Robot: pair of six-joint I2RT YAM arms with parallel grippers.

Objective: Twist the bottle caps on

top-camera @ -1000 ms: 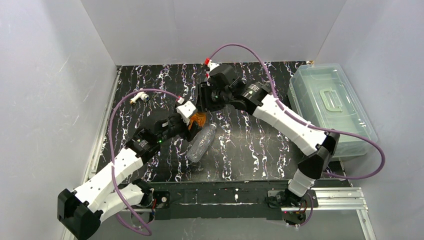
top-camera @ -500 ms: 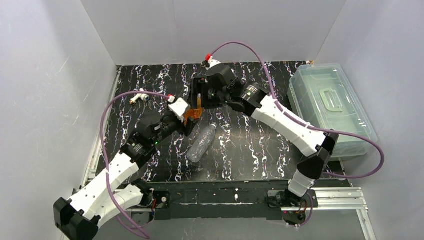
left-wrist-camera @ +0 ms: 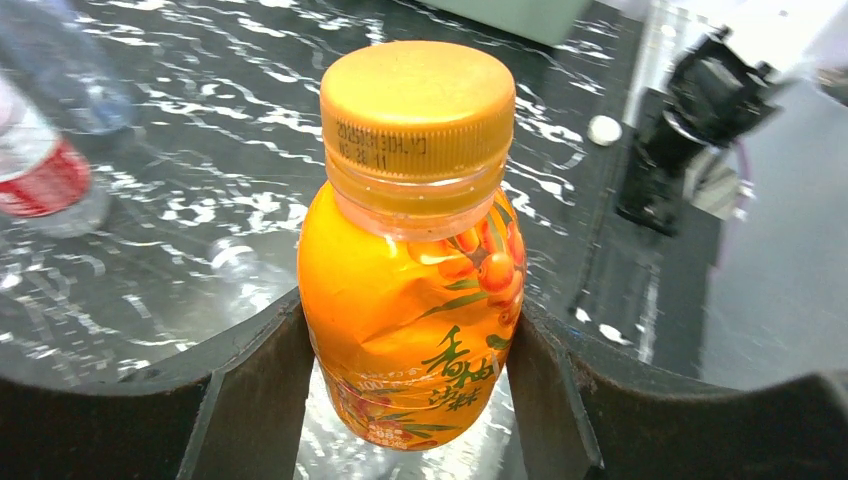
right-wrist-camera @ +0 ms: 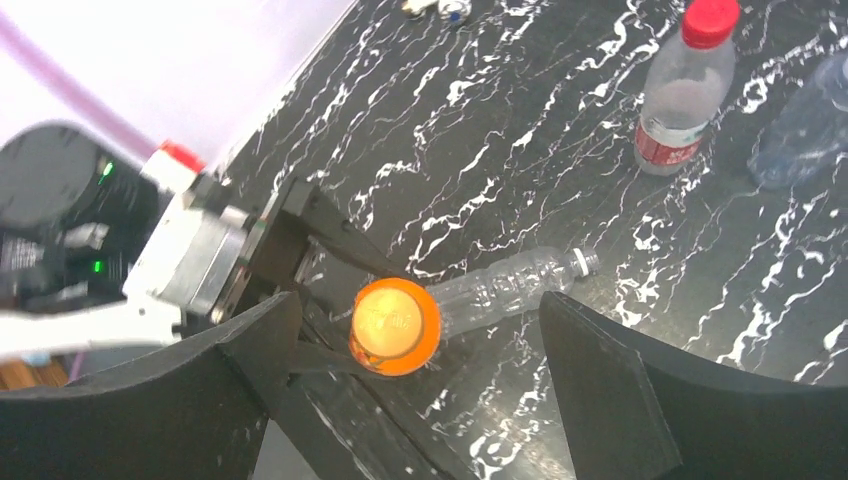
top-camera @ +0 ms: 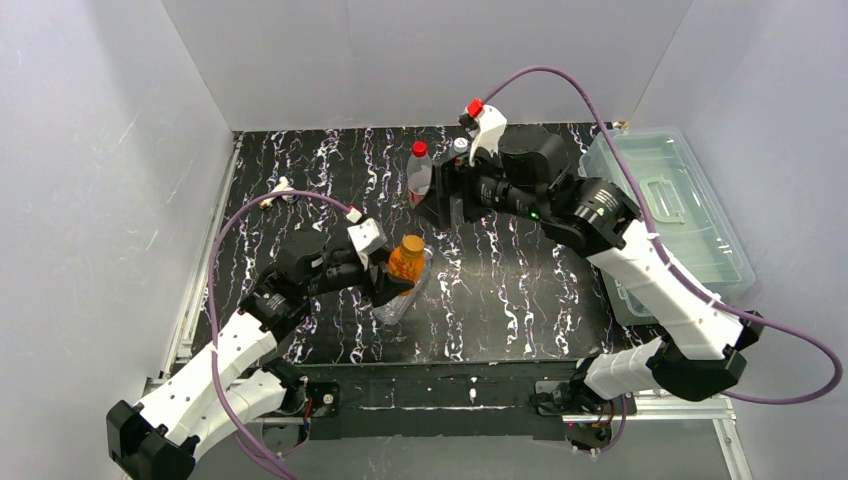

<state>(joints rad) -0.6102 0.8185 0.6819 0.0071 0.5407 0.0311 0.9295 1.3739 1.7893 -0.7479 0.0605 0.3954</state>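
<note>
The left hand point(left-wrist-camera: 405, 400) is clenched on the orange bottle point(left-wrist-camera: 410, 300), one finger against each side of its lower body, and holds it upright. The orange cap point(left-wrist-camera: 417, 95) sits on the bottle's neck, above the fingers and untouched by them. How tightly it is screwed on cannot be told. In the top view the left hand point(top-camera: 385, 285) holds the bottle near the middle of the table point(top-camera: 520, 290). A clear bottle point(top-camera: 390, 308) lies on its side close below

The right hand point(top-camera: 440, 195) is released, its fingers spread wide with nothing between them. It hangs toward the back of the table, well apart from the orange cap point(top-camera: 411, 243). Just beside it a water bottle point(top-camera: 420, 178) stands upright with a red cap point(top-camera: 420, 149) on

The left wrist view alone shows the printed line on the orange cap's side and the ring under it. The right wrist view looks down between the right hand's point(right-wrist-camera: 422, 310) fingers point(right-wrist-camera: 250, 380) onto the top of the orange cap point(right-wrist-camera: 395, 325). It also shows the clear bottle point(right-wrist-camera: 510, 285) pointing its neck away from the left hand. The neck ends in a white ring, and I cannot tell whether that is a cap. The red cap point(right-wrist-camera: 710, 20) and water bottle point(right-wrist-camera: 680, 100) show there too. Only the top view shows plainly the lidded box point(top-camera: 680, 210) at the table's right edge
</note>
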